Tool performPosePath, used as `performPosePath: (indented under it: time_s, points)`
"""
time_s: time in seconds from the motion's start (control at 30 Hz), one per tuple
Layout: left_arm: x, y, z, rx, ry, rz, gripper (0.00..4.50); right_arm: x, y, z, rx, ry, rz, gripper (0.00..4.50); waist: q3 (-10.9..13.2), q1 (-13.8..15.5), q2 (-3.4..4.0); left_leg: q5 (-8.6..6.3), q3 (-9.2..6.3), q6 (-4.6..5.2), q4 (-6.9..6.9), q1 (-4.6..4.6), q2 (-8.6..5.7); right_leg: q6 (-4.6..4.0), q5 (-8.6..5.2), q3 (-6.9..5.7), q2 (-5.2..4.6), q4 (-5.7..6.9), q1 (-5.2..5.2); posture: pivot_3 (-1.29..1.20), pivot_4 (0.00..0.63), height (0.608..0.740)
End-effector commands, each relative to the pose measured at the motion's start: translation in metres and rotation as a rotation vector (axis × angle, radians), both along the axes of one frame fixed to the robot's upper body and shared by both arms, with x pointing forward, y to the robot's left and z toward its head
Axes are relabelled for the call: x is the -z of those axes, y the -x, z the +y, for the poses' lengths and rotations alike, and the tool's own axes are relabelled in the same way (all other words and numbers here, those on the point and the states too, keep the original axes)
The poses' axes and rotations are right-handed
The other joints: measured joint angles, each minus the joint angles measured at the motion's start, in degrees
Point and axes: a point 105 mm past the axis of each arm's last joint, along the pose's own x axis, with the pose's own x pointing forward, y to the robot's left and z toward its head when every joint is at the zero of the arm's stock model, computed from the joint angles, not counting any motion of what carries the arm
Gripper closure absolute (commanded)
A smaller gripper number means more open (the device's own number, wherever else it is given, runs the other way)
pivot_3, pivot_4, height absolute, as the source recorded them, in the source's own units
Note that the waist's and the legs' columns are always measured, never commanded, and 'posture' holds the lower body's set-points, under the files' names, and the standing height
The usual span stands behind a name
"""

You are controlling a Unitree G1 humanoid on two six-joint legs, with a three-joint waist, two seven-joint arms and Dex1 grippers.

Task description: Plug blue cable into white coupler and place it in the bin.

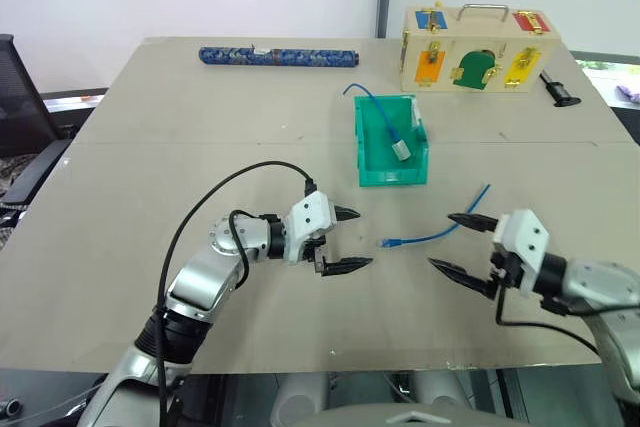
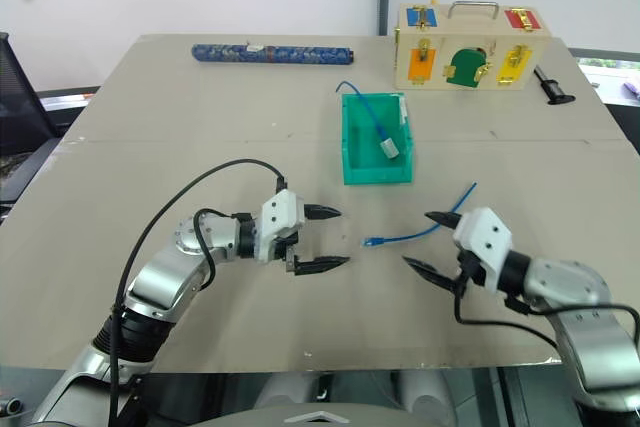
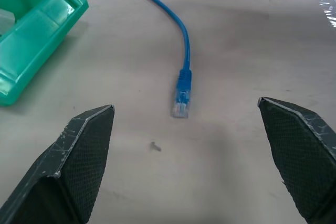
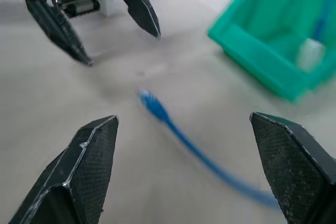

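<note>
The blue cable (image 1: 432, 235) lies loose on the worktop (image 1: 150, 147), clear plug toward my left claw (image 1: 345, 239), tail running to two o'clock past my right claw (image 1: 460, 243). Both claws stand wide open, holding nothing; the plug sits between them. The bin (image 1: 372, 147), at twelve o'clock from the cable, holds a second blue cable with a pale block (image 1: 401, 150). That block is the white coupler. Judgement: close my left claw just behind the plug, keeping its tip free for insertion. No legible writing or labels seen.
</note>
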Motion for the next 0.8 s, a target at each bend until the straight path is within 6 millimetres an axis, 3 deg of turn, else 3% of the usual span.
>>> performPosePath:
  time_s: [0.03, 0.2, 0.37, 0.43, 0.5, 0.6, 0.7, 0.8]
  points:
    - [-0.003, -0.006, -0.006, 0.016, -0.027, -0.015, 0.00, -0.011, 0.016, -0.011, 0.065, 0.039, -0.063, 0.56, -0.01, -0.07, -0.01, 0.00, 0.00, 0.00, 0.01, 0.01, 0.00, 0.05, -0.03, 0.00, 0.01, 0.00, 0.01, 0.00, 0.150, 0.740]
    - [0.002, -0.013, -0.013, 0.035, -0.068, -0.019, 0.00, -0.011, 0.037, -0.020, 0.140, 0.054, -0.061, 0.56, -0.03, -0.48, -0.01, 0.00, 0.03, 0.00, 0.04, 0.06, 0.00, 0.14, -0.14, 0.02, 0.00, 0.00, 0.07, 0.00, 0.150, 0.740]
    - [0.007, -0.017, -0.020, 0.075, -0.112, -0.038, 0.00, -0.010, 0.044, -0.021, 0.161, 0.070, -0.055, 0.56, -0.04, -0.77, -0.03, 0.00, 0.04, 0.00, 0.04, 0.03, 0.00, 0.15, -0.14, 0.03, 0.00, -0.01, 0.07, 0.00, 0.150, 0.740]
    - [0.012, -0.018, -0.023, 0.092, -0.131, -0.041, 0.54, -0.010, 0.044, -0.022, 0.171, 0.076, -0.059, 0.23, -0.04, -0.79, -0.03, 0.00, 0.05, 0.00, 0.04, 0.04, 0.00, 0.11, -0.17, 0.05, -0.01, -0.02, 0.07, 0.00, 0.150, 0.740]
    - [0.017, -0.017, -0.029, 0.127, -0.151, -0.050, 1.33, -0.011, 0.043, -0.023, 0.188, 0.079, -0.066, 0.23, -0.04, -0.76, -0.02, 0.00, 0.04, 0.00, 0.04, 0.04, 0.00, 0.10, -0.17, 0.04, 0.00, -0.02, 0.07, 0.00, 0.150, 0.740]
    - [0.022, -0.017, -0.032, 0.159, -0.170, -0.059, 2.94, -0.011, 0.043, -0.024, 0.197, 0.081, -0.065, 0.23, -0.04, -0.71, -0.03, 0.00, 0.03, 0.00, 0.04, 0.02, -0.01, 0.10, -0.16, 0.04, -0.01, -0.02, 0.07, 0.00, 0.150, 0.740]
    - [0.023, -0.018, -0.030, 0.177, -0.181, -0.067, 4.24, -0.011, 0.044, -0.023, 0.201, 0.078, -0.062, 0.23, -0.05, -0.68, -0.03, 0.00, 0.03, 0.00, 0.04, 0.02, -0.01, 0.09, -0.16, 0.04, -0.01, -0.02, 0.07, 0.00, 0.150, 0.740]
    - [0.020, -0.017, -0.028, 0.198, -0.169, -0.078, 4.42, -0.011, 0.042, -0.020, 0.218, 0.056, -0.055, 0.23, -0.05, -0.71, -0.03, 0.00, 0.03, 0.00, 0.04, 0.03, -0.01, 0.10, -0.16, 0.04, -0.01, -0.02, 0.07, 0.00, 0.150, 0.740]
